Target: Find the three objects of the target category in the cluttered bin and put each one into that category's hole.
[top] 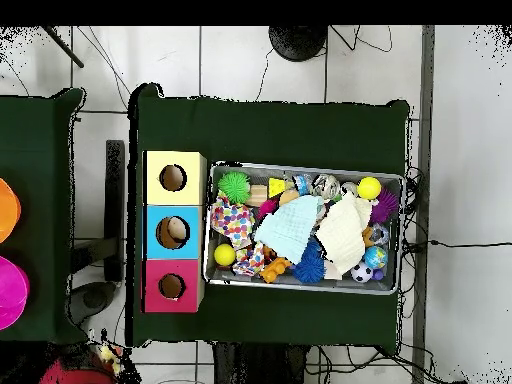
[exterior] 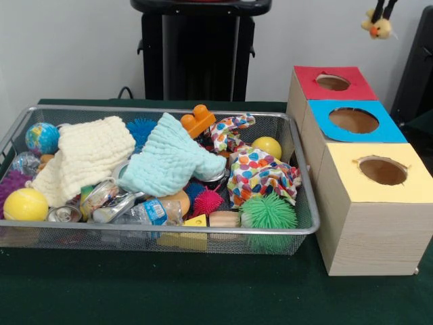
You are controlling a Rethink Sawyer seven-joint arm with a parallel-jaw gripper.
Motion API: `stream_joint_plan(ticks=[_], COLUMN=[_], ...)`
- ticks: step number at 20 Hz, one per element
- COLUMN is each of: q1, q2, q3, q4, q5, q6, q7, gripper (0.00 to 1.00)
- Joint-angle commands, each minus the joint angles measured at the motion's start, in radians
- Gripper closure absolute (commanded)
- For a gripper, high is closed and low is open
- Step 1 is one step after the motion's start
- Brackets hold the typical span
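my gripper is way up high at the top corner of the front view, far from the table, and it is pinching a small yellow fluffy toy that hangs from it. the cluttered bin sits on the green table, just beside three wooden boxes. the boxes stand in a row and touch each other: the yellow box is nearest the camera, the blue box is in the middle, and the red box is at the back. each box has a round hole on top. inside the bin lie a cream cloth and a light blue cloth on top of other things, with a spotted cloth next to them. a green spiky ball sits in the front corner near the boxes, and a yellow ball rests at the other end.
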Motion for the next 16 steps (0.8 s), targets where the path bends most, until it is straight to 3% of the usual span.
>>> stream_joint_plan(ticks=[1,8,16], q1=[-0.01,-0.004,0.0], q2=[0.138,0.178,0.156], q3=[-0.005,-0.013,-0.035], q4=[-0.003,-0.026,-0.019], q5=[-0.127,-0.164,-0.175], q6=[-0.092,-0.132,-0.145], q7=[-0.028,0.007,0.032], gripper=[1.0,1.0,1.0])
